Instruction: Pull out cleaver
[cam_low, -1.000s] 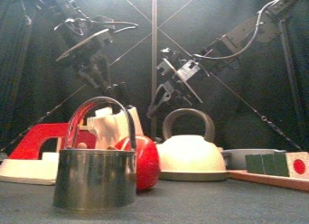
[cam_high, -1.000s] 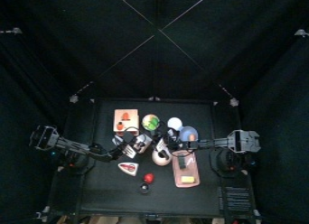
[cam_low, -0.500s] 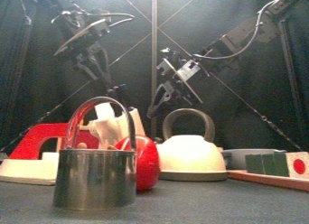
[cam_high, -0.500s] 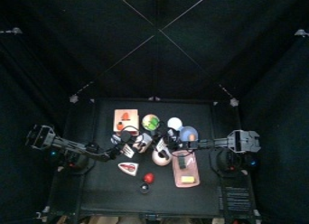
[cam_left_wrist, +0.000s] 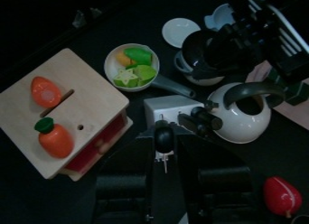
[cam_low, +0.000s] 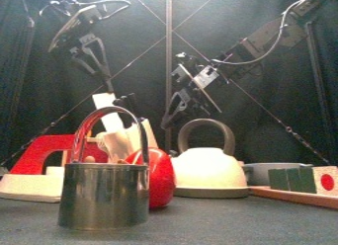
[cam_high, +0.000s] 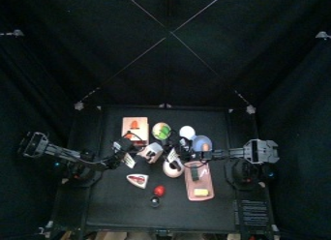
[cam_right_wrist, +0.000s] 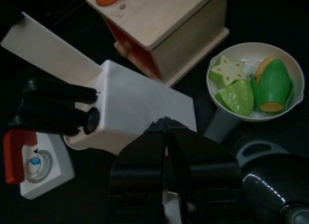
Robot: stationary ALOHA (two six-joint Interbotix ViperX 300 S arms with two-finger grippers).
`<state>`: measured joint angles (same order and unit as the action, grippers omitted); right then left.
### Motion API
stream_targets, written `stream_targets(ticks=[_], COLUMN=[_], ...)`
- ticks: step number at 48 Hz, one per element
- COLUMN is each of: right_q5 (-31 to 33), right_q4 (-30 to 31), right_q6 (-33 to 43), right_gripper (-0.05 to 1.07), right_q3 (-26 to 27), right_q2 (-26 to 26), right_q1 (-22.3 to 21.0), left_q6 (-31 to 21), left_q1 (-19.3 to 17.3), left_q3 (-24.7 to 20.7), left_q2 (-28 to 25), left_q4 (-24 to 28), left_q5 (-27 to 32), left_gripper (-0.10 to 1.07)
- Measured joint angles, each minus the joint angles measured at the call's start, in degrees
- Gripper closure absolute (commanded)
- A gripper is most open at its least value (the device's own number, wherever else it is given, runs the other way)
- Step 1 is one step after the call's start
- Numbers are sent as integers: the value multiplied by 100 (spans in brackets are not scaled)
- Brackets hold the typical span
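Note:
The cleaver (cam_low: 103,100) is a small whitish blade hanging in the air above the metal cup. My left gripper (cam_low: 87,66) is raised high and shut on its handle. In the right wrist view the flat cleaver blade (cam_right_wrist: 49,49) slants away from the corner of the grey block (cam_right_wrist: 139,110), with the left gripper's black fingers (cam_right_wrist: 54,106) beside it. My right gripper (cam_right_wrist: 169,128) is shut on nothing, and it hangs mid-table (cam_low: 185,99). From the left wrist camera I see the grey block (cam_left_wrist: 169,110) beyond my left gripper (cam_left_wrist: 163,142).
A metal cup (cam_low: 103,195), a red apple (cam_low: 158,180) and a white kettle (cam_low: 211,170) stand near the front edge. The red-and-white wedge (cam_low: 40,165) lies at the left. A wooden board (cam_left_wrist: 85,110), a bowl of greens (cam_left_wrist: 133,65) and a pink tray (cam_high: 198,181) surround the block.
My left gripper has risen and drawn back to the left. The cleaver's blade has come up with it and now shows above the cup. The right arm has stayed put.

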<state>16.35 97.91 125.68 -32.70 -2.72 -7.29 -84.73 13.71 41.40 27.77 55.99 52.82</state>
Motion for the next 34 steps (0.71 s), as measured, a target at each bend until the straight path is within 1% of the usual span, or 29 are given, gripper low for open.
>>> stream_targets(ticks=[24, 34], right_q5=[0, 9], right_q4=[0, 18], right_q6=[-18, -18], right_gripper=[65, 65], right_q3=[0, -18], right_q2=[0, 0], right_q1=[0, 0], left_q6=[844, 1072], left_q1=[79, 105], left_q3=[9, 0], left_q2=[694, 1028], left_q4=[-633, -712], left_q5=[70, 237], left_gripper=[44, 44])
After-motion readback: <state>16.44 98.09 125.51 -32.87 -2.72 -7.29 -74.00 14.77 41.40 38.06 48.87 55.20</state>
